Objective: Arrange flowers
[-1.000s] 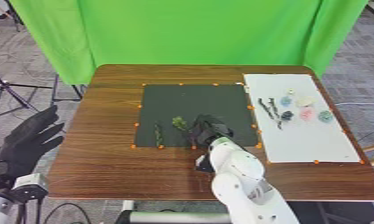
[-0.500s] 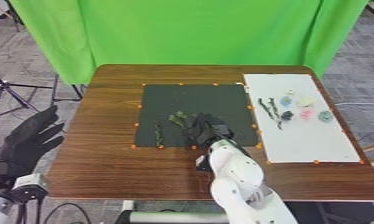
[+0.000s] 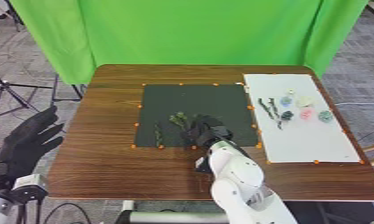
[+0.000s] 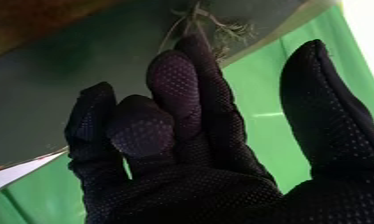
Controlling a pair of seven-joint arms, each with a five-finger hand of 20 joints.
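In the head view, my right hand (image 3: 208, 130) is low over the right part of the black mat (image 3: 228, 100). A leafy green sprig (image 3: 178, 119) lies just left of its fingers; whether they touch is unclear. Farther left lies a thin green stem (image 3: 159, 134). The right wrist view has my right hand (image 4: 197, 192) open, thumb well apart from loosely bent fingers, with the sprig (image 4: 230, 34) beyond the fingertips. My left hand (image 3: 28, 142) is open beside the table's left edge, fingers straight.
On the white sheet (image 3: 299, 142) at the right are dark twigs (image 3: 273, 111), a pink flower (image 3: 306, 114), a grey-green one (image 3: 326, 116), a pale blue one (image 3: 286, 101), a cream one (image 3: 304, 101) and a dark one (image 3: 286, 115). A green curtain (image 3: 201, 32) hangs behind the table.
My right hand has stayed in place. The leafy sprig beside it shows more spread and a little farther from the near edge. My left hand has kept still.
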